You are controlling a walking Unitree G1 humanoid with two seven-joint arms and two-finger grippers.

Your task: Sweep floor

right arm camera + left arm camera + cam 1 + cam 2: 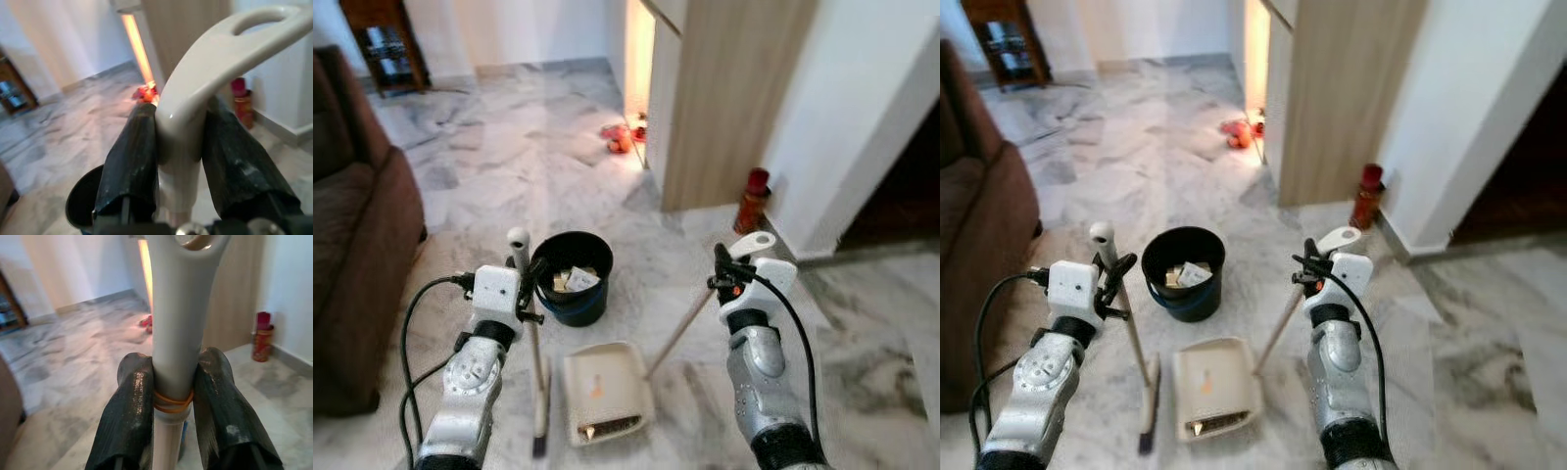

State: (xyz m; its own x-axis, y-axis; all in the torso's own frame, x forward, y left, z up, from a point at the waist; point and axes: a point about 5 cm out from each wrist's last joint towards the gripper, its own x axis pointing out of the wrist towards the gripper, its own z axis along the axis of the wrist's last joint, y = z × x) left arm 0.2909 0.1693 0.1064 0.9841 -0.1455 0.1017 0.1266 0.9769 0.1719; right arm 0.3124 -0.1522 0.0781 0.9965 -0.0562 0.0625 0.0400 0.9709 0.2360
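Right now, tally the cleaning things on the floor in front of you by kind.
Broom, held by the left gripper: 1
Dustpan, handle held by the right gripper: 1
Black bucket with scraps inside: 1
Total: 3

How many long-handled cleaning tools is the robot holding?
2: a broom upright in the left gripper, and a dustpan on the floor, its handle in the right gripper.
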